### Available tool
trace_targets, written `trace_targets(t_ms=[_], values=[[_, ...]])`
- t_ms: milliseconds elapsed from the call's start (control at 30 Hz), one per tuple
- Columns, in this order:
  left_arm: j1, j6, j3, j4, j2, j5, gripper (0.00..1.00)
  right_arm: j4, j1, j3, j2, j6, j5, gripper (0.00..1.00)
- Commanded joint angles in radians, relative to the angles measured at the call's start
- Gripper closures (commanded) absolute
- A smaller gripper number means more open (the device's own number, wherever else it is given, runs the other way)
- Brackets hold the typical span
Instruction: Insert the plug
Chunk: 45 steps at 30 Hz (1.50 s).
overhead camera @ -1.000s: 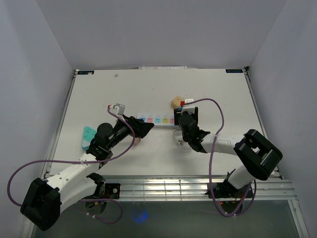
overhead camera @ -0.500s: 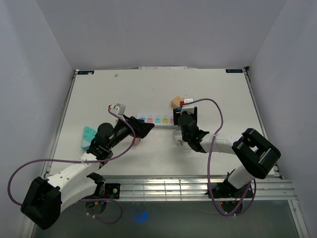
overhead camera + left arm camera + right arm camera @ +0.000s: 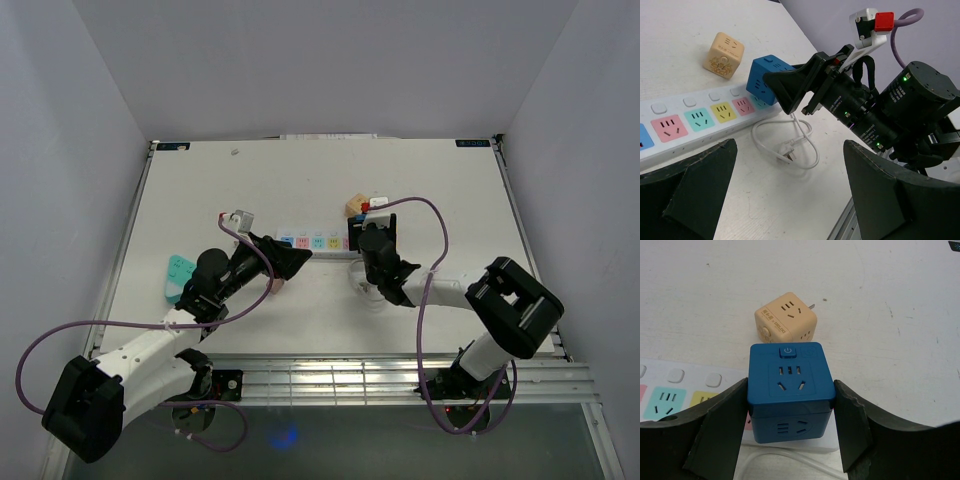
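**One sign clear, the lettering too small**

In the right wrist view, the blue cube [image 3: 790, 390] carries a power sign on its small button [image 3: 787, 350]. The beige cube [image 3: 786, 320] has a short line of brown print on its near side (a brand mark, it seems, but too small to read). In the left wrist view, rows of white print run along the black housing [image 3: 850, 107] on the right arm, unreadable. A blue sticker [image 3: 472, 143] at the far right corner of the table [image 3: 420, 180] is also illegible.
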Motion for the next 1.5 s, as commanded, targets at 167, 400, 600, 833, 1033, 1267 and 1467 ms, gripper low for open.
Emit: trace_targets(t_ms=[167, 400, 600, 833, 1033, 1267, 1467], values=[[0.003, -0.002, -0.004, 0.013, -0.007, 0.019, 0.02, 0.071, 0.003, 0.053, 0.021, -0.006, 0.032, 0.92], [0.003, -0.006, 0.000, 0.020, 0.009, 0.031, 0.02, 0.048, 0.008, 0.059, 0.040, 0.008, 0.046, 0.92], [0.003, -0.009, -0.001, 0.026, 0.015, 0.037, 0.02, 0.042, 0.023, 0.050, 0.041, 0.023, 0.081, 0.92], [0.003, -0.008, -0.003, 0.027, 0.010, 0.036, 0.02, 0.103, 0.079, 0.007, 0.056, 0.023, 0.208, 0.92], [0.003, -0.006, -0.004, 0.026, 0.012, 0.031, 0.02, 0.146, 0.111, -0.024, 0.070, 0.048, 0.284, 0.92], [0.003, -0.009, -0.004, 0.027, 0.030, 0.022, 0.02, 0.157, 0.114, -0.093, 0.043, 0.128, 0.297, 0.92], [0.003, -0.012, -0.007, 0.029, 0.032, 0.008, 0.02, 0.160, 0.140, -0.108, 0.052, 0.149, 0.348, 0.92]])
